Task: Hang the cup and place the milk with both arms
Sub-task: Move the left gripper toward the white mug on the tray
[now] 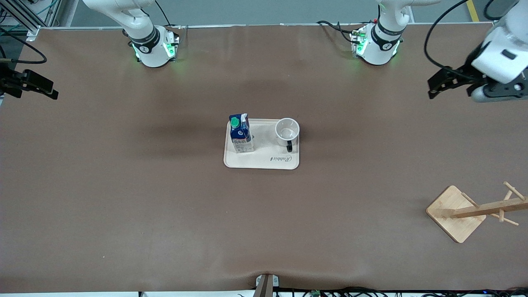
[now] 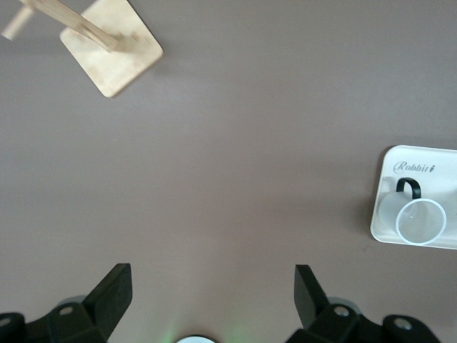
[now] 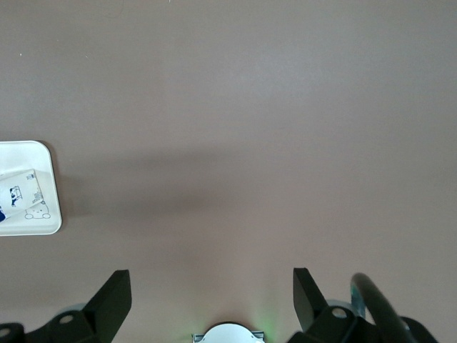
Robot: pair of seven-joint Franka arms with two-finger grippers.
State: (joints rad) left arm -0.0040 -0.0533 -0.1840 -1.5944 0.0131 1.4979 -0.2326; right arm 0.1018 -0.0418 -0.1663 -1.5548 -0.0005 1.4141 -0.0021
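The milk [image 1: 240, 133], a dark blue carton with a green cap, stands upright on a cream tray [image 1: 260, 165] at the table's middle. The white cup [image 1: 287, 132] stands beside it on the same tray, toward the left arm's end, with its black handle turned toward the front camera. My left gripper [image 1: 432, 87] hangs open and empty over bare table at the left arm's end; its wrist view shows the cup [image 2: 420, 220] well off from its open gripper [image 2: 213, 286]. My right gripper [image 1: 50, 93] hangs open and empty at the right arm's end. An edge of the milk [image 3: 20, 196] shows in its wrist view.
A wooden cup rack [image 1: 456, 212] with pegs on a square base stands near the left arm's end, nearer to the front camera than the tray; it also shows in the left wrist view as the rack [image 2: 111, 46]. Brown table surface surrounds the tray [image 3: 48, 158].
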